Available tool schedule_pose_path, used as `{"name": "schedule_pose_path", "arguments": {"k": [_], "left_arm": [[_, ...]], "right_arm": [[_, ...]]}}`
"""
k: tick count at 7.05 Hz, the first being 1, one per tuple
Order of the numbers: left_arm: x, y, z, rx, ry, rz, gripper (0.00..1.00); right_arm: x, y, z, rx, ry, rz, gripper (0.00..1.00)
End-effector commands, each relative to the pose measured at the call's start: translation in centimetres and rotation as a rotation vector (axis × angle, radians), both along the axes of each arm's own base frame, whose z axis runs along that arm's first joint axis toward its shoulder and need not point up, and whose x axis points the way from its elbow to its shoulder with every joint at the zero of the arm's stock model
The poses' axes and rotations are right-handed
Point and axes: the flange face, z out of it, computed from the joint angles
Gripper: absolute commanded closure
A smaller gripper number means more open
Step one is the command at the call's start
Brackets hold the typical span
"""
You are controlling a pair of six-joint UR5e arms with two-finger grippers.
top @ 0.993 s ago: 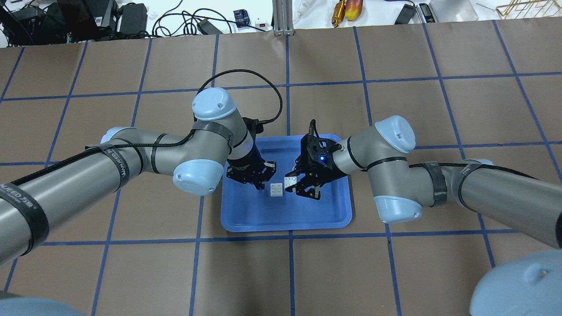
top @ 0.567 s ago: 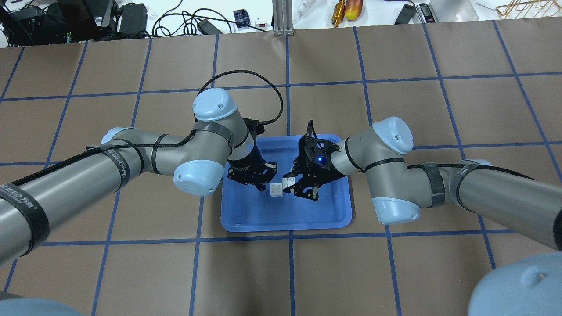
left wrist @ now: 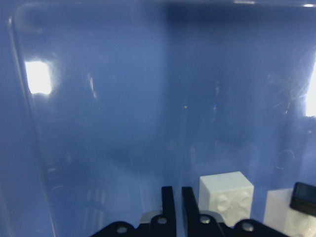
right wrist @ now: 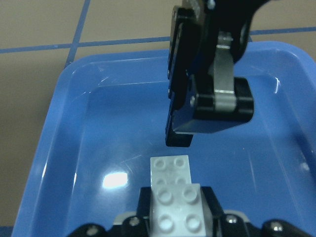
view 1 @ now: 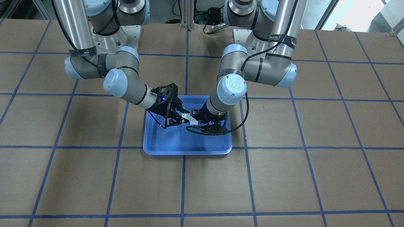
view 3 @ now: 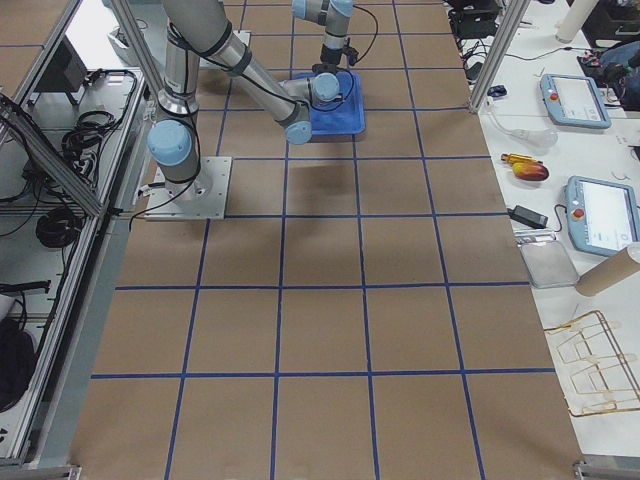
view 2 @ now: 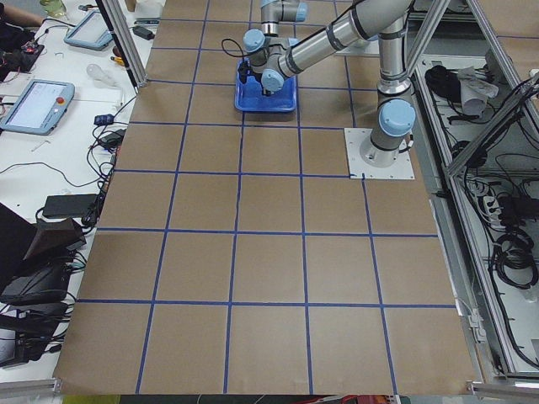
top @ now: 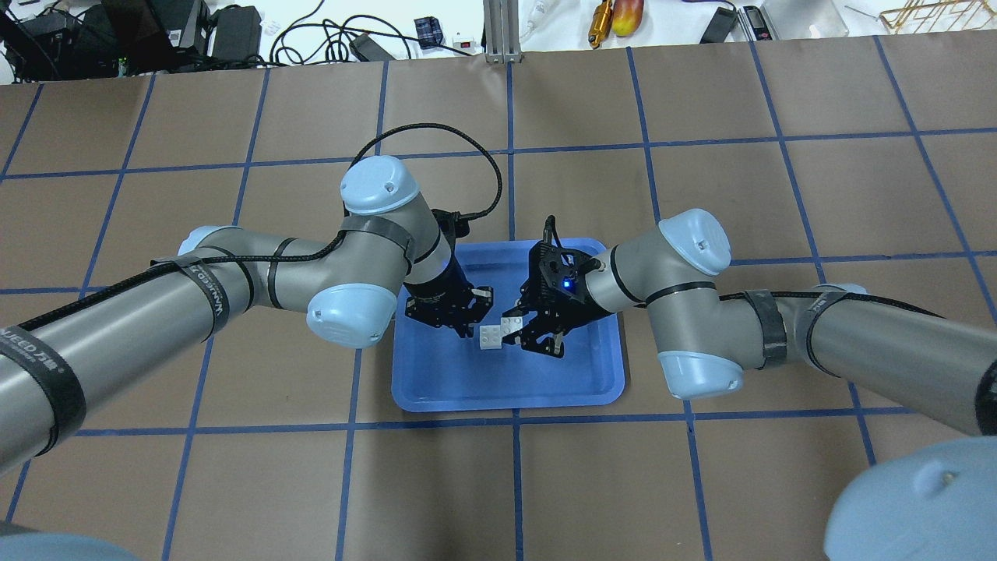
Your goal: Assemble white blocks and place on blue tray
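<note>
Both pieces are over the large shallow blue plastic tray (top: pixel 436 386) at the middle of the brown paper-covered desk (top: pixel 701 195). One small white square studded plastic brick (top: pixel 490 337) sits on the tray floor. Your left hand (left wrist: pixel 172 193) has its fingers together on nothing, tips just beside that brick, likely bracing it. Your right hand (right wrist: pixel 177 217) is clamped on the second white brick (top: pixel 512 322), which overlaps the first one's edge in the right wrist view. Can't tell if it is seated. Judgement: joining is underway. You are left with pressing home, then releasing the pair on the tray.
</note>
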Motion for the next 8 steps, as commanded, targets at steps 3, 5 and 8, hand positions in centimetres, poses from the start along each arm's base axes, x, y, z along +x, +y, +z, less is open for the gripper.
{"name": "schedule_pose_path", "arguments": {"k": [3,5,8], "left_arm": [[0.0,0.0,-0.1,0.001,0.000,0.000,0.80],[-0.1,0.1,0.0,0.002,0.000,-0.001,0.80],[-0.1,0.0,-0.8,0.022,-0.010,0.037,0.80]], "right_arm": [[0.0,-0.1,-0.3,0.027,0.003,-0.026,0.23],[0.0,-0.1,-0.3,0.029,0.006,-0.028,0.21],[-0.4,1.6,-1.4,0.044,0.019,-0.047,0.22]]}}
